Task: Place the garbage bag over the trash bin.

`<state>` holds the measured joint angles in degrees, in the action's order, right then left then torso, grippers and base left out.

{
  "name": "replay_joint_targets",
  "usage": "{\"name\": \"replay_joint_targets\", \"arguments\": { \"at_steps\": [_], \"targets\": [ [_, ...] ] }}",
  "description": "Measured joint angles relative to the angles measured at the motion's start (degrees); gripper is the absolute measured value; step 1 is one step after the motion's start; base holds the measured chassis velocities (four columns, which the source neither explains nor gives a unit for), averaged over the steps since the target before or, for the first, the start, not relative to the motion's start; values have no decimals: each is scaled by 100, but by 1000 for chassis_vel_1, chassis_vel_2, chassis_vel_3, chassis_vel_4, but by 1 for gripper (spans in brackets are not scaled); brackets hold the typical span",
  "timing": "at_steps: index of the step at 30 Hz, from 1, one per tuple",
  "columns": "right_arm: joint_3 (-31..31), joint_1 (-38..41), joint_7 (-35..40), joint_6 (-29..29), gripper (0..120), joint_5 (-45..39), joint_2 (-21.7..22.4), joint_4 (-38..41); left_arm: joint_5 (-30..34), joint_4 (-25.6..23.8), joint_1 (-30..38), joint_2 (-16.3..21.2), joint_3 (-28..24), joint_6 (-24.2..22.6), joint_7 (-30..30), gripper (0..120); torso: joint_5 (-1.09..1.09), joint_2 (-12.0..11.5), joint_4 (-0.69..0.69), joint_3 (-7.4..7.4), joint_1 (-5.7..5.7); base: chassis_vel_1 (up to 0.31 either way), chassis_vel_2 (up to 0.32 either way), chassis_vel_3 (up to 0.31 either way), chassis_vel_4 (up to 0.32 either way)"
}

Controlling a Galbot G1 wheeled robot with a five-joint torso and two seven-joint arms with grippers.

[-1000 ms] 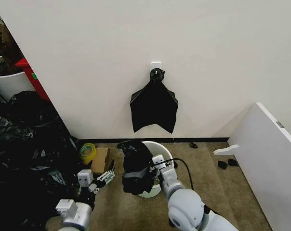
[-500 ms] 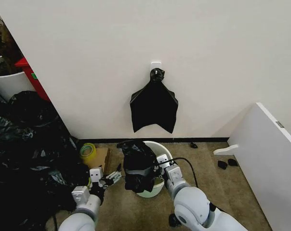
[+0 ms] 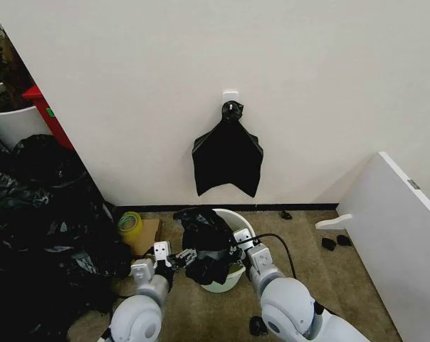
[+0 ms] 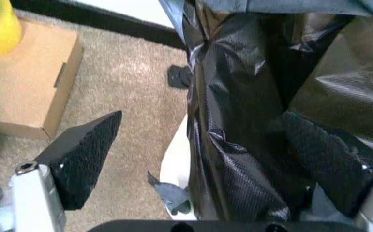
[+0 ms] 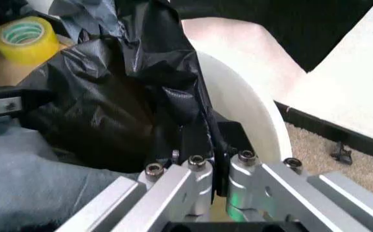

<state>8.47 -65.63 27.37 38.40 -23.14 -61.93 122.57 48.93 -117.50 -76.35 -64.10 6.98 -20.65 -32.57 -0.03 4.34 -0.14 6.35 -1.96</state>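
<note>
The trash bin (image 3: 233, 246), a round white bucket, stands on a beige carpeted floor (image 3: 315, 274) close to a white wall (image 3: 272, 64), directly in front of the robot. The garbage bag (image 3: 206, 246), thin, glossy and black, is bunched over the bin's near rim and spills down its left outer side; the far part of the rim is bare.

The right pincer (image 3: 238, 251) is at the bin's near right rim. In the right wrist view its fingers are closed on a fold of the bag, right against the white wall of the bin.

The left pincer (image 3: 183, 255) comes in from the bin's left side at rim height. In the left wrist view its two dark fingers are spread wide, with the hanging bag lying between them; one pad (image 4: 86, 154) is clear of the plastic and the other appears pressed into it. The bag's loose folds hang roughly vertically, so the left pincer looks placed to close across them.

A flat black bundle (image 3: 228, 157) hangs from a wall hook above the bin. To the left sit a cardboard box (image 3: 147, 235) with a yellow tape roll (image 3: 129, 226) and a heap of black sacks (image 3: 37, 235).
</note>
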Motion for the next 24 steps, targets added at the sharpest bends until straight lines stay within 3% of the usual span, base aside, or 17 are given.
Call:
{"name": "replay_joint_targets", "arguments": {
  "at_steps": [15, 24],
  "targets": [
    [-40, -103, 27, 36, 0, 7, 3, 51, 761, 446, 672, -222, -179, -342, -560, 94, 0, 0, 0, 0, 0, 0, 0, 0, 0],
    [-69, -98, 33, 36, 0, 5, -4, 53, 1097, 576, 865, -320, -243, -499, -755, 63, 0, 0, 0, 0, 0, 0, 0, 0, 0]
  ]
}}
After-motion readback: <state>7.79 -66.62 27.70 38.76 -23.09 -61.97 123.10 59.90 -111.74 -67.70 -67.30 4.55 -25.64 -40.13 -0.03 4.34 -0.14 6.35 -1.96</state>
